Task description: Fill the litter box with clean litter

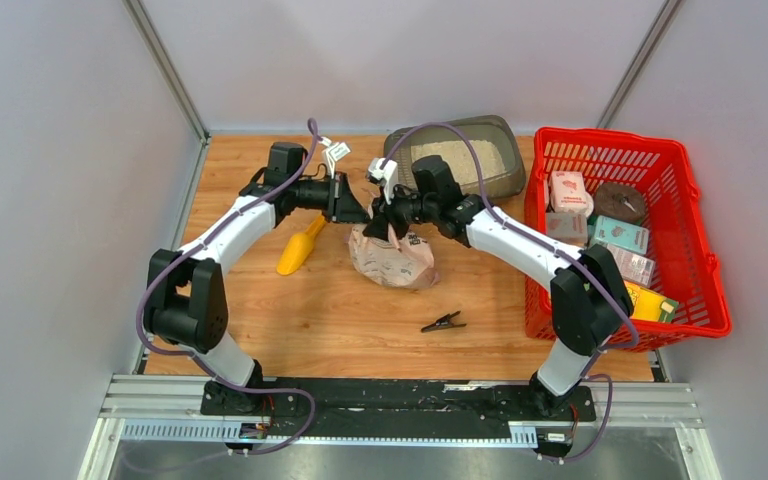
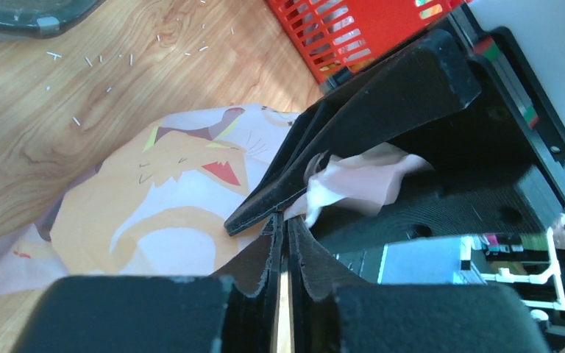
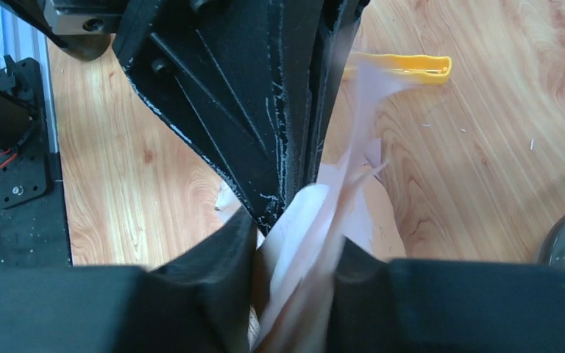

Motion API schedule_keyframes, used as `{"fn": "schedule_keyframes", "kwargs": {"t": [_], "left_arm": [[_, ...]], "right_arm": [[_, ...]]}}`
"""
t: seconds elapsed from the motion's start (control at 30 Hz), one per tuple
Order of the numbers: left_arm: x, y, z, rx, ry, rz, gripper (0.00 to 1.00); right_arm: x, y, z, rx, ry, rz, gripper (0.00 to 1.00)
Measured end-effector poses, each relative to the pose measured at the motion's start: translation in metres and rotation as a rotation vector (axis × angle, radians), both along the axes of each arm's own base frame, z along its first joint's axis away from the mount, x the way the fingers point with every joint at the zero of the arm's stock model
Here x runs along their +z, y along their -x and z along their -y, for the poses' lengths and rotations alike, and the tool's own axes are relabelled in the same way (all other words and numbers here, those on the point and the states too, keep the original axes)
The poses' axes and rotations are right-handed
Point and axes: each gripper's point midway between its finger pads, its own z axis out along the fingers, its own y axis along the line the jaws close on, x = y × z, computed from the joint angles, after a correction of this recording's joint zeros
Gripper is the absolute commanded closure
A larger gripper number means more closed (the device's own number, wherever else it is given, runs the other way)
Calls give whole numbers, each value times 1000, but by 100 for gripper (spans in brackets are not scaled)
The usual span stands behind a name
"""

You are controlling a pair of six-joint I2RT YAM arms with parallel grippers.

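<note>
**Both grippers meet at the top of the litter bag, mid-worktop**

The shallow dark grey-brown plastic litter box (image 1: pixel 511 150) sits at the far edge of the wooden worktop (image 1: pixel 310 320), right of the middle and just beside the far left corner of the red mesh basket (image 1: pixel 600 152). Fine pale beige litter (image 1: pixel 460 160) covers its floor.

A crumpled pale pink plastic bag printed with an orange cat (image 1: pixel 400 262) stands near the middle of the worktop, in front of the litter box. The two arms reach inward and meet over its top.

The right gripper (image 3: pixel 294 235) is closing on a bunched fold of the bag's film, which fills the space between its fingers. The left gripper (image 2: pixel 283 235) faces it, almost touching. Its jaws are drawn together to a thin slit, and whether any film is caught in that slit cannot be told.

A yellow plastic scoop (image 1: pixel 300 247) lies flat to the left of the bag, towards the left edge. A small black clip (image 1: pixel 443 322) lies between the bag and the near edge. The basket runs along the right edge and holds several small boxes.
</note>
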Motion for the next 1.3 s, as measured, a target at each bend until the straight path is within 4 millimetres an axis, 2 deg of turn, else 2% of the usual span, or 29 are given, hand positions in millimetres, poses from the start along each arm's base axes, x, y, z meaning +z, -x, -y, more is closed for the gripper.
{"fn": "schedule_keyframes", "kwargs": {"t": [0.07,0.1,0.13,0.17,0.2,0.27,0.37,0.47,0.57,0.7,0.87,1.03,1.2,1.3], "left_arm": [[-1,0,-1,6,10,7,65],[-2,-1,-2,12,15,17,50],[-2,-2,-4,25,20,36,43],[0,-6,-7,40,26,64,31],[2,-7,-9,48,32,87,28],[7,-10,-13,59,46,137,28],[29,-3,-20,30,74,238,27],[51,14,-34,-24,58,414,27],[56,37,-48,-119,3,606,26],[31,66,-59,-267,-60,736,26],[-5,81,-60,-401,-83,759,25],[-27,82,-48,-442,-65,742,25],[-63,73,-36,-343,-101,712,24],[-65,60,-32,-260,-104,672,24]], "right_arm": [[-2,-1,-1,3,-2,-2,88],[-3,0,-1,13,-5,-6,91],[-4,0,-1,22,-4,-10,91],[-4,2,-1,34,-7,-16,92],[-3,4,-3,49,-12,-15,92],[-3,8,-3,74,-13,-19,93],[-4,10,-4,101,-11,-29,94],[-3,15,-2,134,-5,-40,94],[-3,21,2,165,7,-60,94],[-3,28,8,203,23,-96,94],[-3,31,11,223,36,-119,94],[-3,31,11,228,44,-133,95],[-3,33,11,234,48,-142,95],[-3,32,12,234,49,-140,95]]}}
